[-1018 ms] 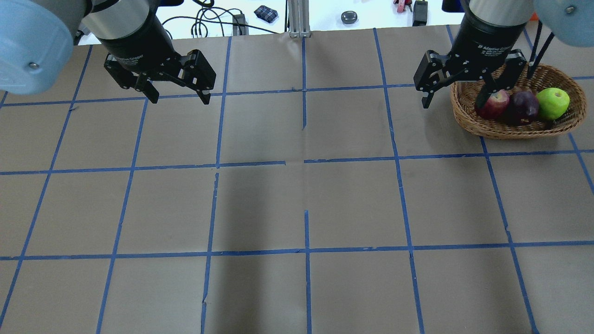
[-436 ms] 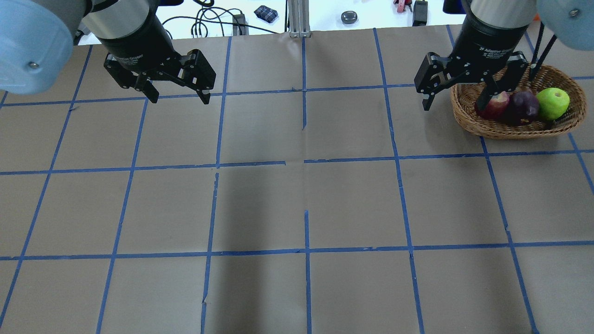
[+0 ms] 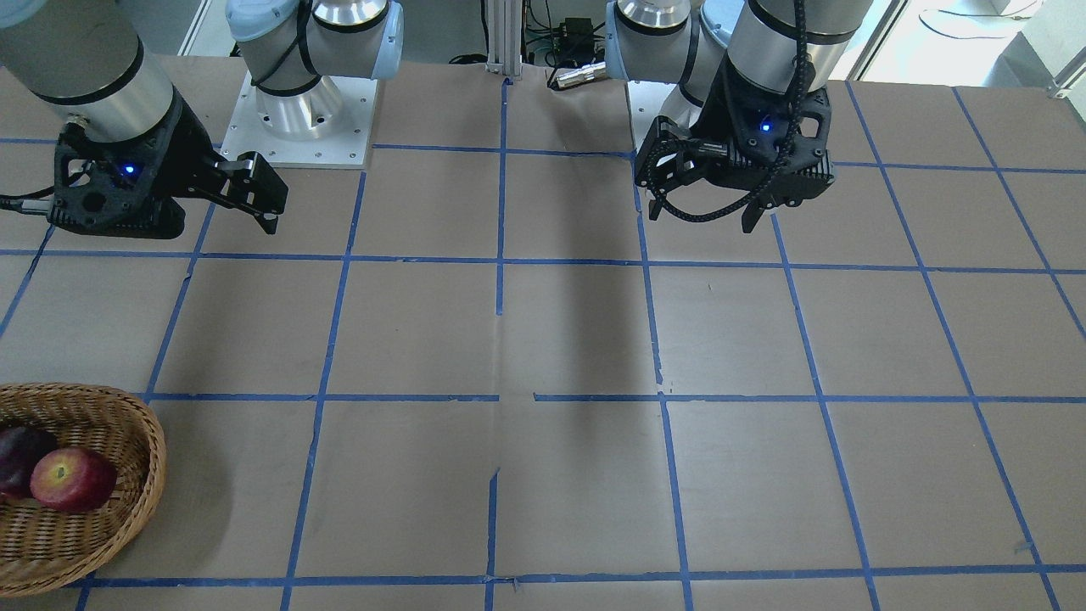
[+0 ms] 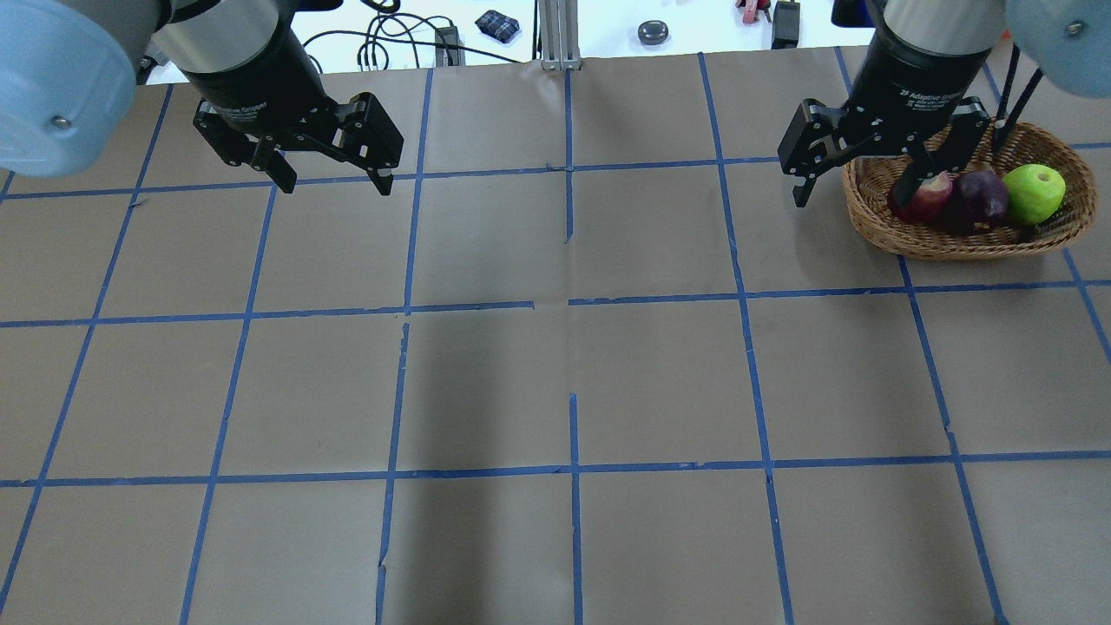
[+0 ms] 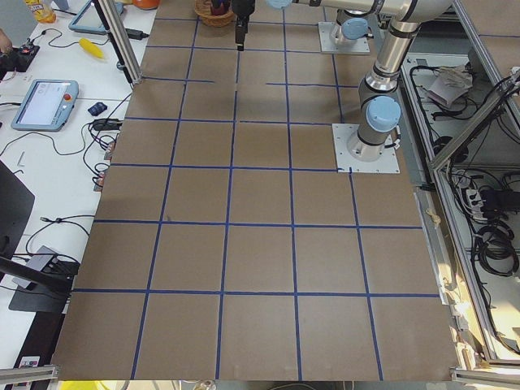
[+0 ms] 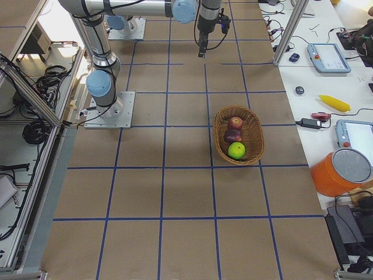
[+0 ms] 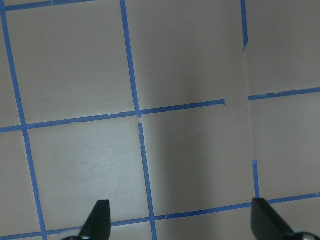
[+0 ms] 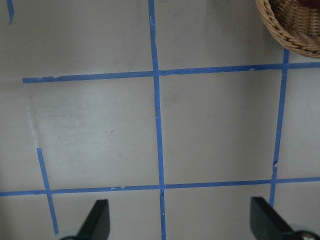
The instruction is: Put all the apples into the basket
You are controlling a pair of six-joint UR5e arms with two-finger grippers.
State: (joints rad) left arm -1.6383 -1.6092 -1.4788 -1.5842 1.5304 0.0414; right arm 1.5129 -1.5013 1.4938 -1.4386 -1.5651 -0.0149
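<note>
The wicker basket [image 4: 955,247] stands at the far right of the table. In it lie three apples in a row: the red-yellow one [image 4: 927,198], the dark purplish one [image 4: 982,200] and the lime green one [image 4: 1035,193]. The right side view shows the basket [image 6: 254,137] with the same apples in it. My right gripper [image 4: 851,195] is open and empty, raised above the bare table to the left of the basket; its wrist view shows only a piece of the rim [image 8: 280,30]. My left gripper [image 4: 336,187] is open and empty, high over the far left of the table.
Brown paper with a blue tape grid covers the table [image 4: 573,382]. Beyond its far edge lie cables [image 4: 382,48], a checkered pouch [image 4: 497,24] and a dark puck [image 4: 653,33], beside an aluminium post [image 4: 560,35]. The arm bases [image 3: 297,119] stand on the robot's side.
My right gripper has barely moved, staying open. The apples, the basket and my left arm have not moved.
</note>
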